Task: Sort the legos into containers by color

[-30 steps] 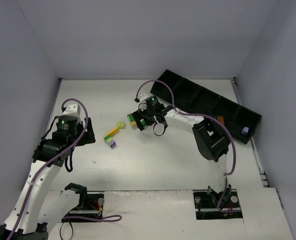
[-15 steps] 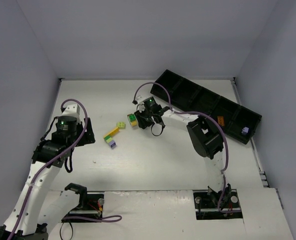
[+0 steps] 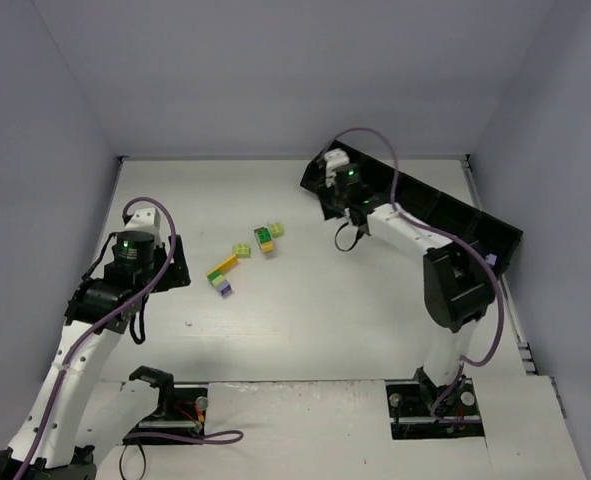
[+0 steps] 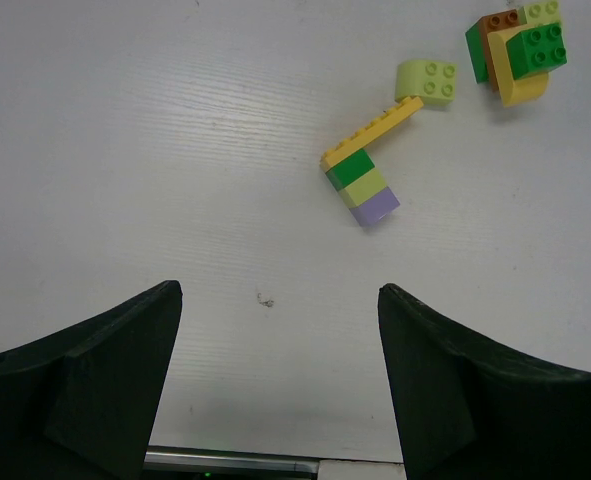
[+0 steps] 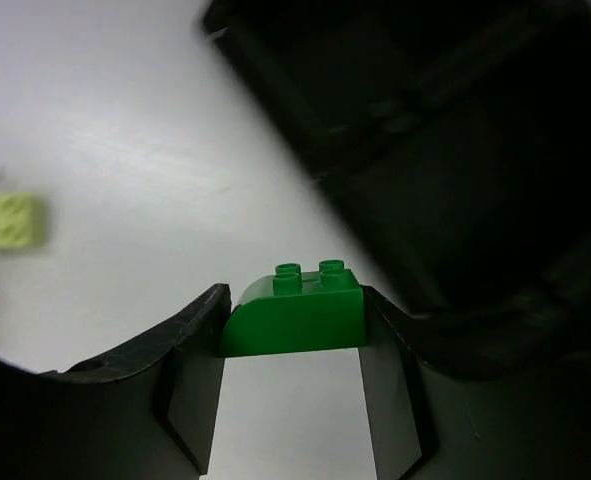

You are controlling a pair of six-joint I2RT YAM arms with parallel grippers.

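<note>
Right jaws clamped on the green brick (image 5: 293, 318), at the tabletop's (image 3: 305, 320) far edge. The tray's (image 3: 415, 205) left end lies just ahead-right of them, so move that way. Left jaws apart, near the left edge.

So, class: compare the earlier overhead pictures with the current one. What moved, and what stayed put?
The right gripper swung from the brick cluster up and right in the top view to the tray, at its left end, carrying off a green brick clamped in its jaws. The open left gripper, the stack and the lone lime brick stayed put.
</note>
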